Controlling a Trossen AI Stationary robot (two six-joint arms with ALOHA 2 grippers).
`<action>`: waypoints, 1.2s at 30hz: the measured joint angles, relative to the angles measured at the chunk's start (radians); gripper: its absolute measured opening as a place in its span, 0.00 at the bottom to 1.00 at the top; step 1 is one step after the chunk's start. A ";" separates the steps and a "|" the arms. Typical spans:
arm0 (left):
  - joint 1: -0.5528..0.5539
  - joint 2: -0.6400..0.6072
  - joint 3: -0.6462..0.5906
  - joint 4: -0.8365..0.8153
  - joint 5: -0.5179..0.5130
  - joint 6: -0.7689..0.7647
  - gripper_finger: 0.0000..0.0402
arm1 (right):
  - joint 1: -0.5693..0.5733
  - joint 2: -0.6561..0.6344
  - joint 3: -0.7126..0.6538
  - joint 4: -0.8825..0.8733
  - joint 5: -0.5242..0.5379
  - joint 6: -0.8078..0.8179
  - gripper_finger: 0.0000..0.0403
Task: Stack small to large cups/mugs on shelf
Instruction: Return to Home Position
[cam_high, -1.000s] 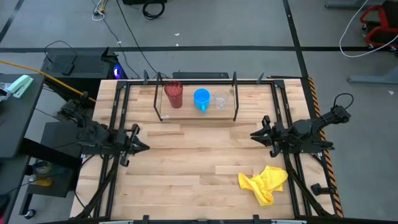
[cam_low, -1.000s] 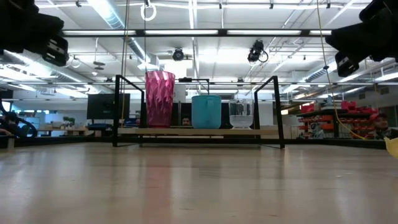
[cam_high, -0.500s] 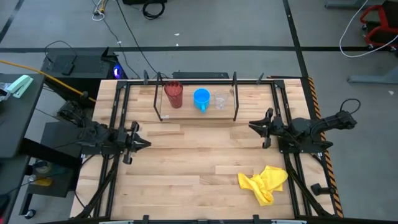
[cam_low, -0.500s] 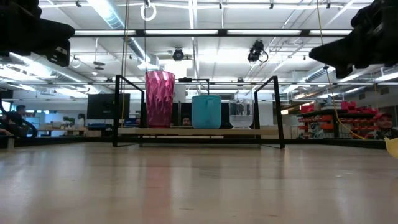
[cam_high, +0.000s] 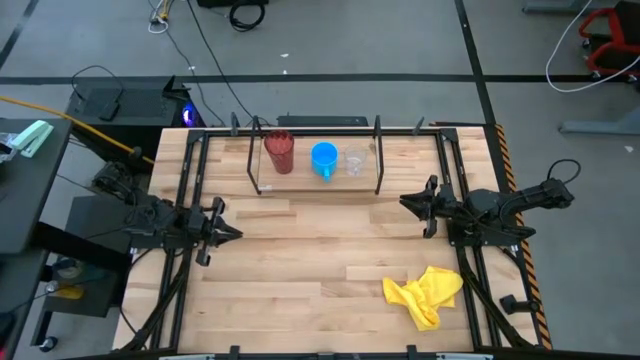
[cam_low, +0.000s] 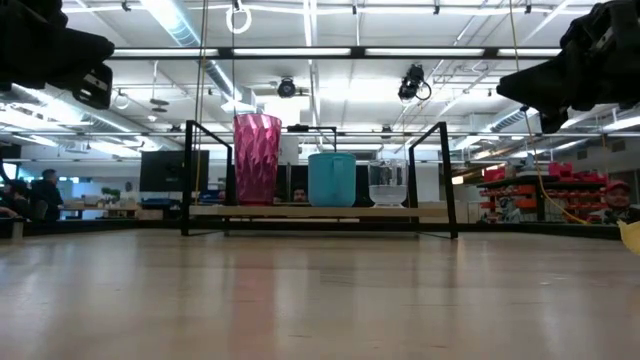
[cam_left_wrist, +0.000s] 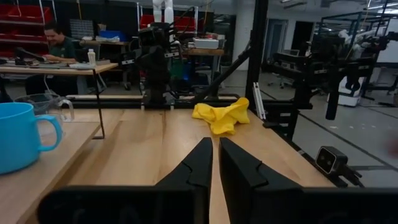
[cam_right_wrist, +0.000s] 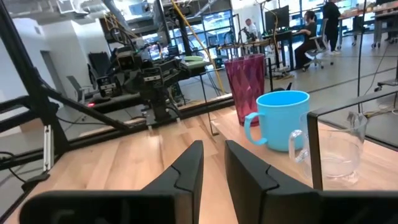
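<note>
Three cups stand in one row on a single shelf (cam_high: 378, 165), a low black rack of thin wire with an upright post at each end. Its deck looks like a pale wooden board, though the low view shows it only edge-on.

- **Dark red tumbler** (cam_high: 279, 152): the tallest of the three, translucent with faceted sides. It stands toward the shelf's end on the left arm's side.
- **Blue cup** (cam_high: 323, 157): mid-shelf, shorter, smooth and opaque bright blue, with one loop handle.
- **Clear cup** (cam_high: 355, 160): the smallest, see-through and also handled. It stands beside the blue cup, short of the shelf's post on the right arm's side.

All three are upright, and the low view shows narrow gaps between neighbours.

One crumpled yellow cloth (cam_high: 425, 293) lies on the light wood-plank surface (cam_high: 300, 270). It is well in front of the shelf, toward the right arm's side, and touches none of the cups.

There are two dark arms, one at each side. The left hand (cam_high: 225, 233) hangs above the surface, out past the shelf's tumbler end and forward of it. Its fingers are drawn almost together with only a slit between them, and they hold nothing. The right hand (cam_high: 410, 204) hangs just forward of the shelf's other end. Its fingers are close together with a slightly wider thin gap, and they are likewise empty. Neither hand touches the shelf or a cup.

Beyond the surface, a person (cam_left_wrist: 55, 42) sits at a desk.
</note>
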 joint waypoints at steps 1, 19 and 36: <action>0.000 0.000 0.000 0.005 0.000 0.000 0.09 | 0.000 0.000 0.000 0.000 0.000 -0.001 0.18; 0.000 0.000 -0.001 0.029 0.003 0.000 0.07 | 0.000 0.000 0.000 0.000 0.000 -0.003 0.18; 0.000 0.000 -0.001 0.032 0.003 0.000 0.06 | 0.000 0.000 0.000 0.000 0.000 -0.003 0.18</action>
